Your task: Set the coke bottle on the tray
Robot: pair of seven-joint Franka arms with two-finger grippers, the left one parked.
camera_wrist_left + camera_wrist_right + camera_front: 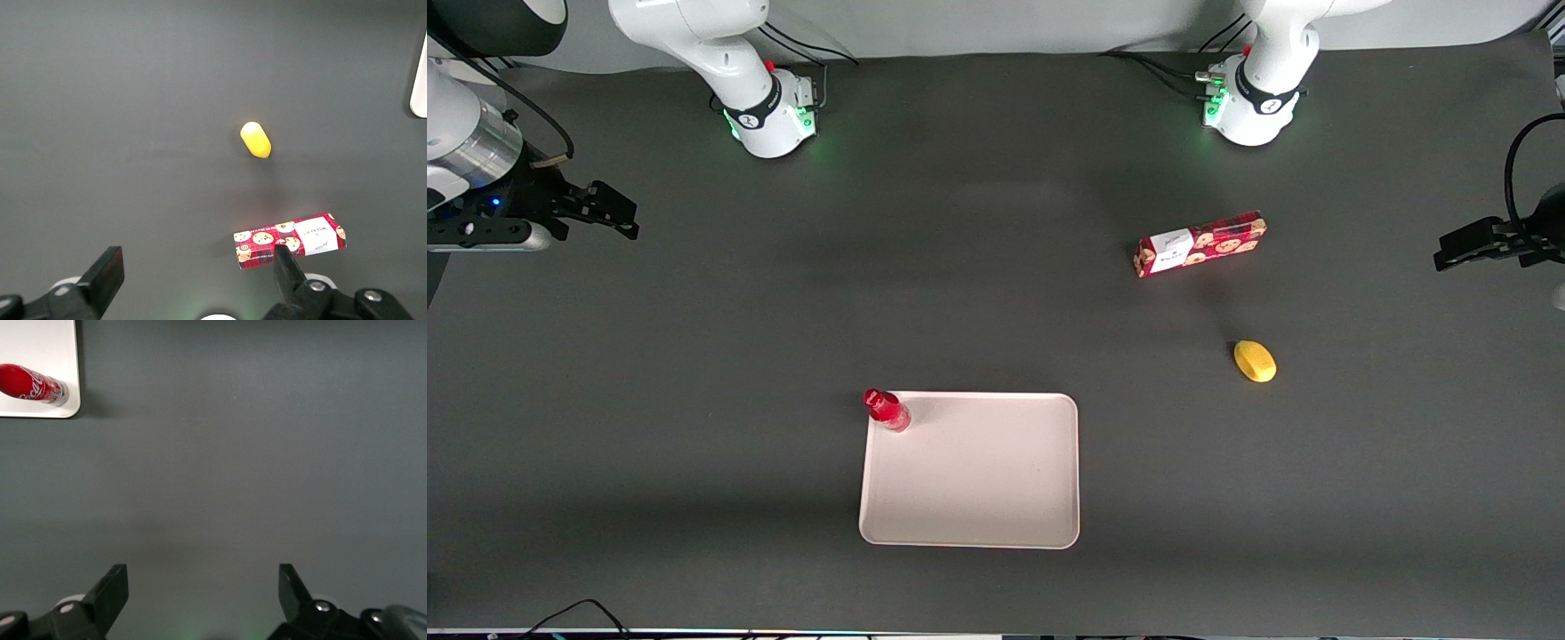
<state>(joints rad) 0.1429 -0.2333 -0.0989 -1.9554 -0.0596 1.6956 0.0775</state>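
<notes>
Nearest the front camera the tray [969,498] is lying flat, and the coke bottle [887,411] is standing upright on it, just inside the rim at the corner farthest from that camera and toward my working end, so I am judging the placing done. Farther off, at roughly ten o'clock from the bottle, my gripper [600,212] is hovering well apart from it, fingers spread wide and holding nothing. I am reckoning the bottle light, stiff, slick-skinned and tippy, best pinched across its mid-body below the cap.
</notes>
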